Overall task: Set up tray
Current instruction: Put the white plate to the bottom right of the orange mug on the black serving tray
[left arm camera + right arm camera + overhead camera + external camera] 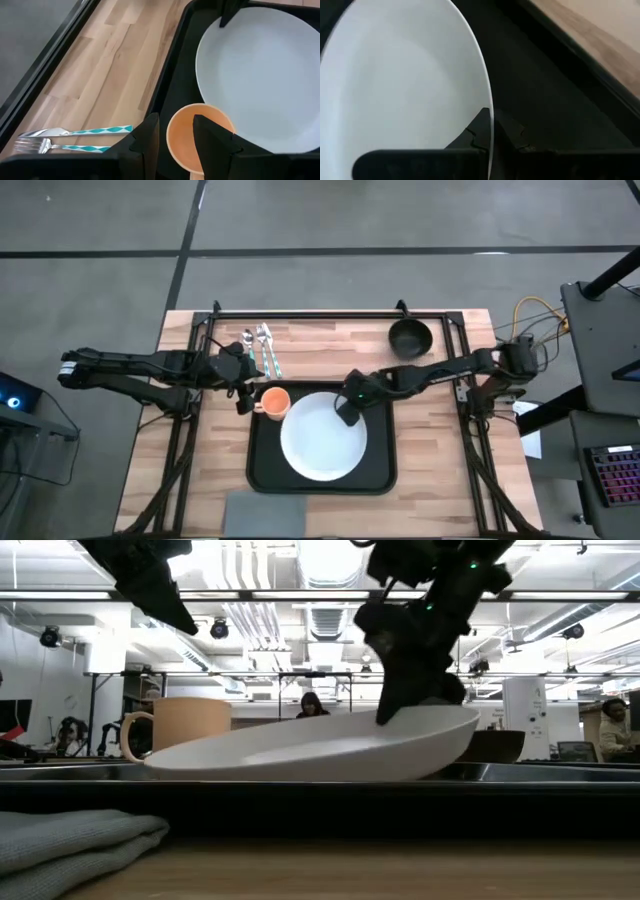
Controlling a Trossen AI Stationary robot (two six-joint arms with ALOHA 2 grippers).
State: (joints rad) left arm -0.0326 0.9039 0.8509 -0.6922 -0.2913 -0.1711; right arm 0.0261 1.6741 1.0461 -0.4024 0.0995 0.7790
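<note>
**Plate pinched at its rim, cup beside it on the tray**

Nearest the front edge of the table (150, 470) lies a folded grey napkin (268, 507), apart from the tray; the low view shows its soft folds at table height, which the overhead view flattens to a plain rectangle.

Just behind it sits the black tray (262, 465), centred between the arms, its long axis running left to right across the table and its raised rim dark on all sides; on it lies a white plate (322, 442), and the low view alone shows the plate tilted, one edge raised off the tray.

At that raised edge the right gripper (346, 412) has its fingers fully closed on the plate's rim; the right wrist view shows the thin rim passing between the two dark fingers (512, 134).

At the tray's far left corner stands an orange cup (273, 401) just beside the plate; the left gripper (243, 395) hangs over it with fingers (212, 137) partly apart, one over the cup's mouth, though whether they grip it I cannot tell.

Farther back lie a fork, knife and spoon (264, 346) with teal-patterned handles, seen from above, the left wrist view showing only the fork and knife; a dark bowl (410, 337) sits at the far right.
</note>
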